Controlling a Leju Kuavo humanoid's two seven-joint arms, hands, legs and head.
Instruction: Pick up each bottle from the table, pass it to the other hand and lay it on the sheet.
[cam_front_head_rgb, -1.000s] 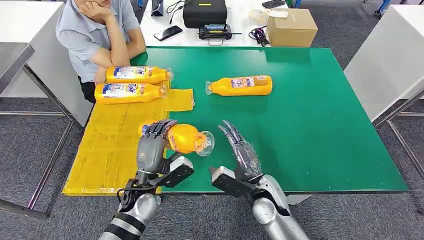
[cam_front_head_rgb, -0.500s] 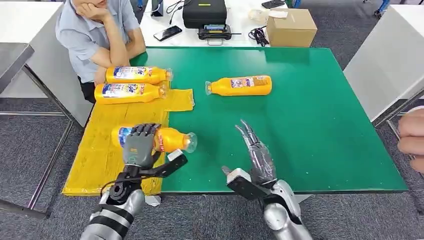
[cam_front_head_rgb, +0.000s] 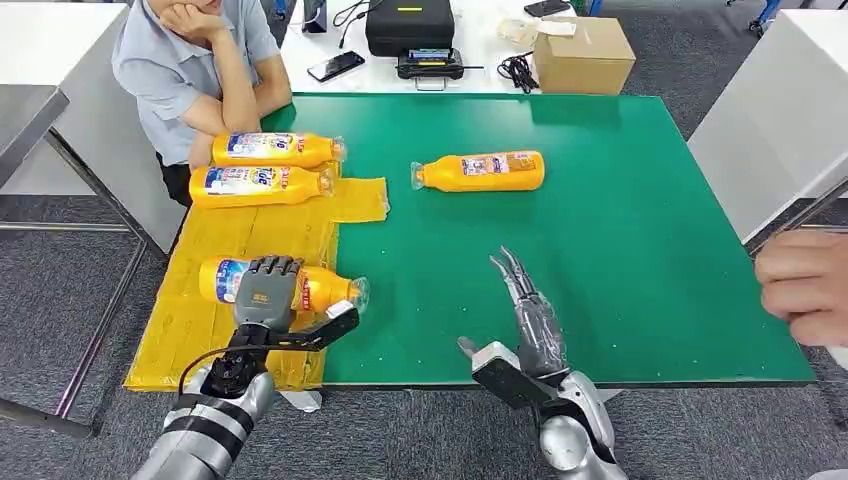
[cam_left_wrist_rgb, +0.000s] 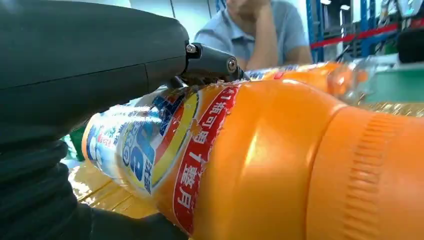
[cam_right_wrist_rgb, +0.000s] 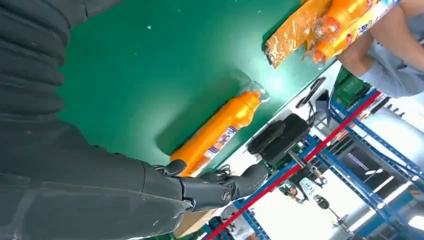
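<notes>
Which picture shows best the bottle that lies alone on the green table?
The head view: the lone bottle shows whole on the green table. The right wrist view shows it partly hidden behind the right hand.

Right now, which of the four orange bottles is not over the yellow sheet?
The orange bottle lying alone on the green table. Two others lie side by side at the yellow sheet's far end, and the left hand holds the fourth over it.

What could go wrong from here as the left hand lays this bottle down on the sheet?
The round orange plastic bottle in the left hand has its cap end past the yellow sheet's edge, over the green table, so it may roll off once released. A person's hand near the table's right edge could get bumped.
</notes>
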